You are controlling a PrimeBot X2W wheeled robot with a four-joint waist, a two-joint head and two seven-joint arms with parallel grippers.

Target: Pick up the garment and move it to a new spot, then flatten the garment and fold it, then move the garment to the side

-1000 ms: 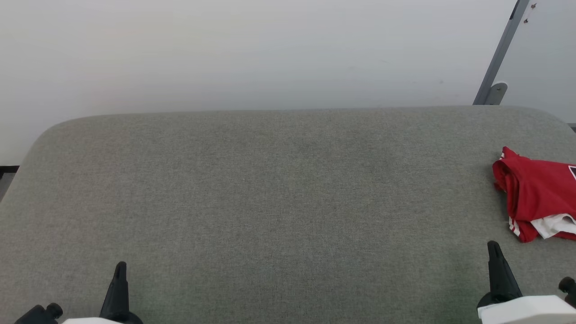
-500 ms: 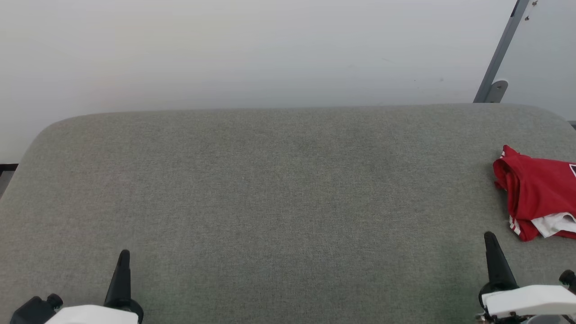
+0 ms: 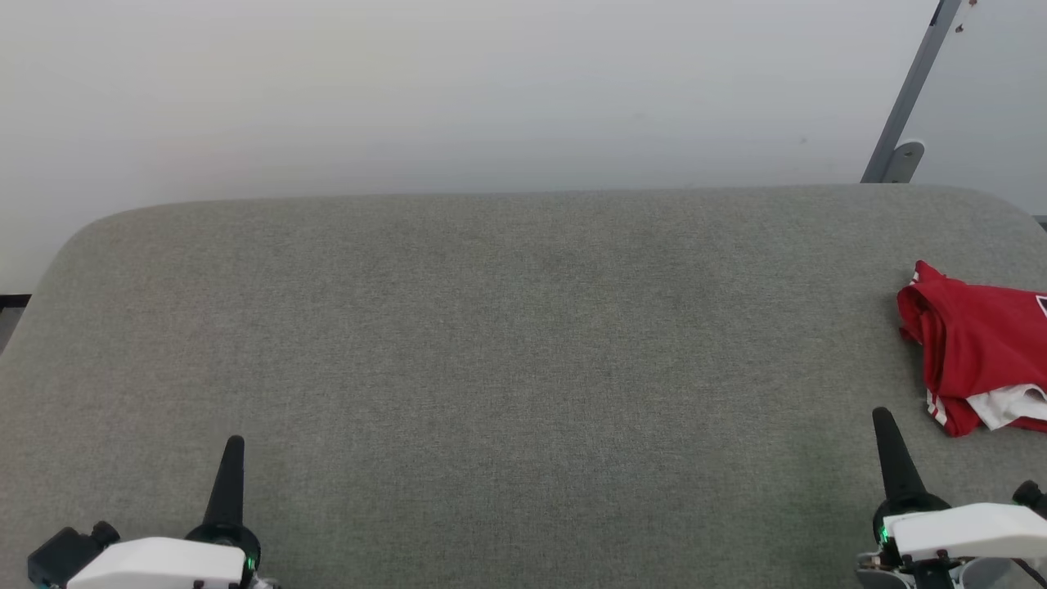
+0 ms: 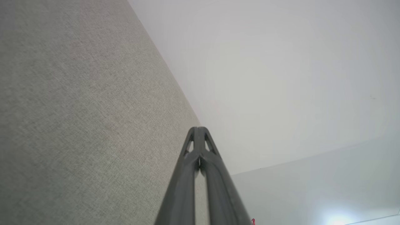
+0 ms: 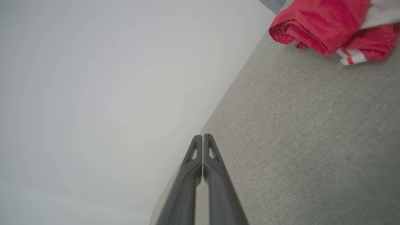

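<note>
Jaws on both grippers were pressed together, holding nothing. The left gripper (image 3: pixel 235 446) hung over the near left of the grey table (image 3: pixel 523 327), the right gripper (image 3: pixel 883 421) over the near right. The garment (image 3: pixel 973 343) lay bunched at the table's right edge, near the right gripper but apart from it.

left end effector (image 3: pixel 234 443): slim black fingers (image 3: pixel 226 491), white casing (image 3: pixel 155 566), green light (image 3: pixel 248 564) | right end effector (image 3: pixel 881 415): alike

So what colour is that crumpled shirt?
The garment is red, with white parts and striped trim; right wrist view best.
</note>
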